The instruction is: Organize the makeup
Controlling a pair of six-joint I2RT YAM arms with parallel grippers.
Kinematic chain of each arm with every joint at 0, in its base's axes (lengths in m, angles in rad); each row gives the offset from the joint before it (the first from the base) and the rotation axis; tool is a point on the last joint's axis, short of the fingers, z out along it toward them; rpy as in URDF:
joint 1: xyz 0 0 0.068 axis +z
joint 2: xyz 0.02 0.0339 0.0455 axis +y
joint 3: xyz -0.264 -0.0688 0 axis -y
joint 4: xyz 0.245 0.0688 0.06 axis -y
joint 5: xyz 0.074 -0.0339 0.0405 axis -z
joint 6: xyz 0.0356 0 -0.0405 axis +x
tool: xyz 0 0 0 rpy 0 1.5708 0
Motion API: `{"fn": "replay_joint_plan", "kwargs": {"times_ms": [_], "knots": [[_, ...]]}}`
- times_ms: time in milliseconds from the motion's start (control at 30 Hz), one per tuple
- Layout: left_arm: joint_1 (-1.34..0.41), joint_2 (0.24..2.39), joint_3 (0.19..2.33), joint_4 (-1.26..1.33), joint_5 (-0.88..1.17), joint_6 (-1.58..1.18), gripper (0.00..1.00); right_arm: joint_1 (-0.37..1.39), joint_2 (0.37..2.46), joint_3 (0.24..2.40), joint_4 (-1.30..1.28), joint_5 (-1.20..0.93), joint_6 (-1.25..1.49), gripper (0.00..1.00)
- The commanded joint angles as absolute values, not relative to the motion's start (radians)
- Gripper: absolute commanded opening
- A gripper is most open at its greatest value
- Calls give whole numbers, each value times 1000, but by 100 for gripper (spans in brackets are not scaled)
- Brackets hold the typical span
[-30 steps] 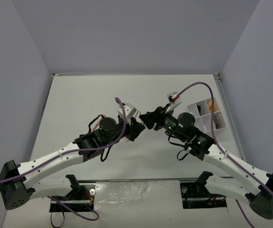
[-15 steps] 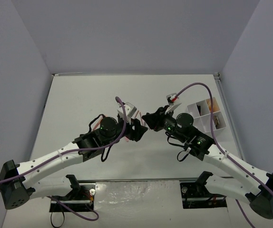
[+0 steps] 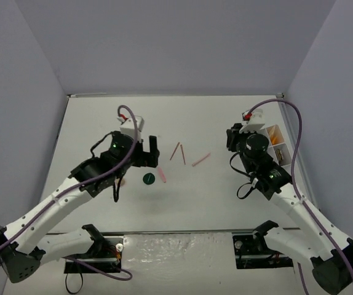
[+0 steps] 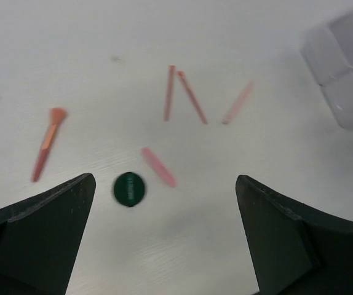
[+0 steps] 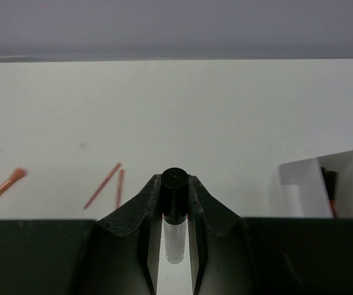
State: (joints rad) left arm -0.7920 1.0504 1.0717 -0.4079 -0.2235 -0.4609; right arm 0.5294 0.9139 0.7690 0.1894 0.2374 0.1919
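My right gripper [image 5: 175,184] is shut on a small tube with a black cap and a clear body [image 5: 175,212], held above the table just left of the white tray [image 5: 305,178]. From above, that gripper [image 3: 234,135] hangs beside the tray [image 3: 269,161]. My left gripper [image 4: 164,196] is open and holds nothing, hovering [image 3: 152,153] over loose makeup. Below it lie a dark-green disc [image 4: 129,188], a pink stick [image 4: 158,166], two dark-red pencils [image 4: 169,92] [image 4: 192,97], a paler pink stick [image 4: 238,102] and an orange brush [image 4: 47,144].
The tray's compartments hold a few items, one dark with an orange part [image 5: 330,184]. Grey walls close the table on three sides. The loose makeup lies at the table's middle [image 3: 176,161], between the two arms.
The grippers were together at the table's middle. The left one has opened and drawn back to the left. The right one has closed on the tube and swung right, up to the tray.
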Motion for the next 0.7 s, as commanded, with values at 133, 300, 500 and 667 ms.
{"fn": "replay_joint_plan", "kwargs": {"times_ms": [133, 300, 500, 667], "knots": [[-350, 881, 1066, -701, -117, -361, 97, 172, 1095, 841, 301, 278, 63, 0], [-269, 843, 944, -633, -85, -332, 97, 110, 1183, 808, 423, 295, 39, 0], [-233, 807, 899, -609, -86, -301, 97, 45, 1253, 767, 549, 287, 20, 0], [-213, 768, 892, -607, -99, -300, 97, 36, 1300, 734, 611, 309, -20, 0]]}}
